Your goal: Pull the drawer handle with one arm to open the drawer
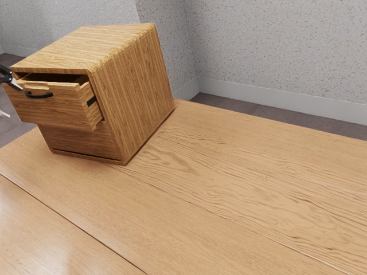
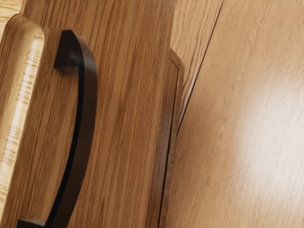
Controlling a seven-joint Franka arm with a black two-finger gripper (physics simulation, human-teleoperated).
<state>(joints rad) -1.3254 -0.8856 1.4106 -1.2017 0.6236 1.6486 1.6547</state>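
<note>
A wooden cabinet (image 1: pixel 135 80) stands on the table at the exterior view's upper left. Its top drawer (image 1: pixel 57 107) is pulled partly out, and its hollow inside shows above the front panel. A curved black handle (image 1: pixel 38 95) sits on that front panel. My black gripper (image 1: pixel 8 77) is at the exterior view's left edge, just up and left of the handle and mostly cut off by the frame. In the wrist view the handle (image 2: pixel 80 137) runs close across the drawer front (image 2: pixel 128 118).
The lower drawer (image 1: pixel 80 141) sits flush in the cabinet. The wooden table (image 1: pixel 229 183) stretches wide toward the exterior view's right and front. A grey speckled wall (image 1: pixel 275 40) with a pale baseboard runs behind it.
</note>
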